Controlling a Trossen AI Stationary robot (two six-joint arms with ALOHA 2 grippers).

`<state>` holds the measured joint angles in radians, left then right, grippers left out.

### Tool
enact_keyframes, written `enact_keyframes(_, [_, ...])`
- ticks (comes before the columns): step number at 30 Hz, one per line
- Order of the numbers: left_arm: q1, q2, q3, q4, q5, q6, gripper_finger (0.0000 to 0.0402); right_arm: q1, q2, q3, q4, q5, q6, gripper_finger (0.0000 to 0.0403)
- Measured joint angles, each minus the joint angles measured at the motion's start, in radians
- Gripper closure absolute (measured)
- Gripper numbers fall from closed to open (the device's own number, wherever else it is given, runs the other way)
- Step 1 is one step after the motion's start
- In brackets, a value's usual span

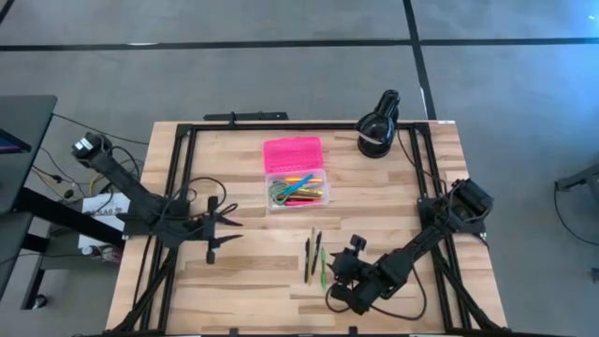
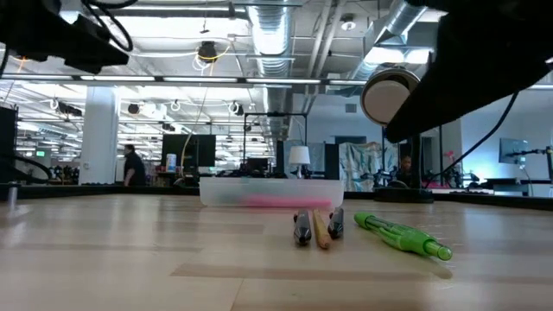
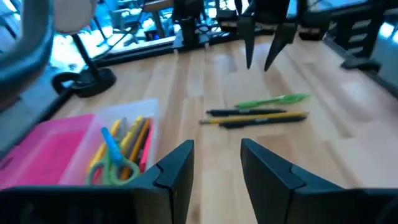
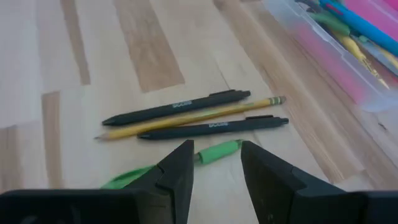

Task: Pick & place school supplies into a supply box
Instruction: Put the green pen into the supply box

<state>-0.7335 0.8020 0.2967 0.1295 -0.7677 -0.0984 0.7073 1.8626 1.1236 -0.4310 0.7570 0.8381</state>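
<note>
Right pincer (image 4: 214, 168), jaws apart and empty, hangs directly over the green pen (image 4: 214, 152), nearest of four lying toward the surface's front edge; the pen's length crosses the jaw gap.

In the overhead view, bare wood runs across the bottom left of the table (image 1: 253, 290), and I could pass there freely. Mid-frame, the open supply box (image 1: 297, 190) with its pink lid (image 1: 292, 153) blocks the way upward. Two black pens (image 4: 186, 118), a yellow pencil (image 4: 193, 117) and a green pen (image 4: 214, 151) lie just ahead of my right gripper (image 4: 214, 171). The black lamp (image 1: 378, 126) fills the upper right corner. My left gripper (image 1: 220, 229) hangs over open wood at left.
</note>
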Motion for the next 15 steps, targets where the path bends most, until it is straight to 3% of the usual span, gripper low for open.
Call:
enact_keyframes(3, [-0.044, 0.003, -0.017, 0.000, -0.063, 0.026, 0.0274, -0.019, 0.000, 0.000, -0.001, -0.005, 0.059, 0.0274])
enact_keyframes(6, [-0.067, 0.004, -0.056, 0.103, -0.053, 0.129, 0.0274, -0.035, 0.000, 0.000, -0.001, -0.047, 0.109, 0.0274])
enact_keyframes(11, [-0.057, 0.004, -0.184, 0.509, 0.173, 0.415, 0.0274, -0.045, 0.000, 0.000, 0.006, -0.101, 0.140, 0.0274])
enact_keyframes(15, [0.009, 0.004, -0.272, 0.714, 0.267, 0.522, 0.0274, -0.048, 0.000, 0.000, 0.023, -0.101, 0.137, 0.0274])
